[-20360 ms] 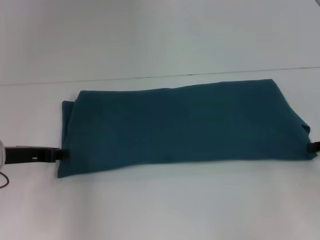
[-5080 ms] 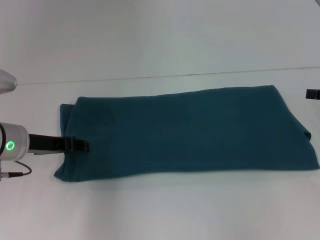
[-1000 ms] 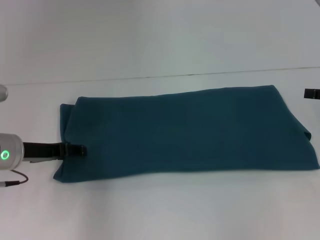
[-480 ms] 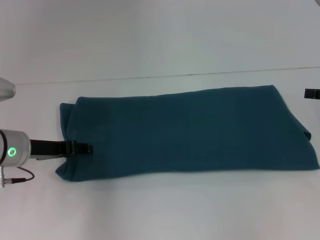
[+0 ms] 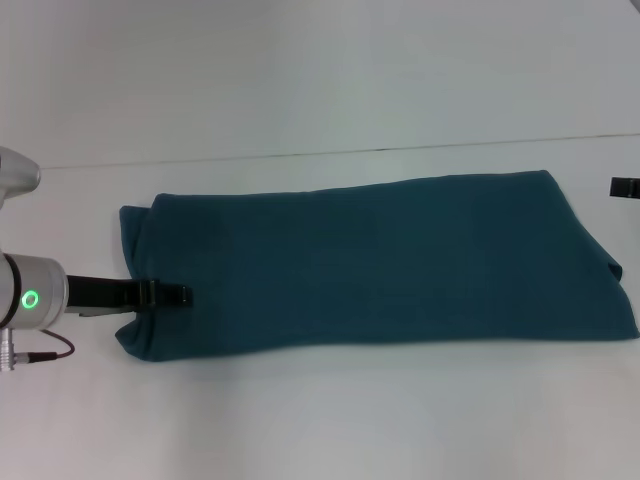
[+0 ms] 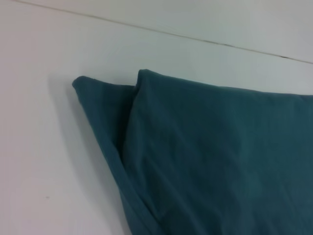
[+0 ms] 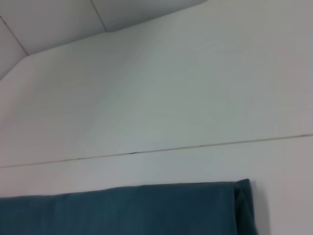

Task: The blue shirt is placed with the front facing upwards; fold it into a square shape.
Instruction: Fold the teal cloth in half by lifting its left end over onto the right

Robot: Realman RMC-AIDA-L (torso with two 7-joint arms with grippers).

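One blue shirt lies flat on the white surface, already folded into a long band that runs across the robot's front from its left to its right, with no lettering showing. At the band's left end the layers are visible: an upper fold sits a little inside a lower one, whose corner sticks out beyond it.

The left claw is low at that left end, its dark tip lying over the cloth near the front corner. Whether it is pinching fabric or merely resting on it I cannot tell, since the left wrist view shows only the shirt and none of the fingers. The right claw barely shows at the right edge, clear of the cloth and beyond its far right corner; its state cannot be made out either.

The shirt looks light, soft and limp, so it will likely sag and drape from any single hold, and stacked layers may slide apart. A sensible grip would take all layers together at the end corners, near and far, so the end carries over as one piece. The matte cotton should not slip much, though a shallow pinch could catch only the top layer.
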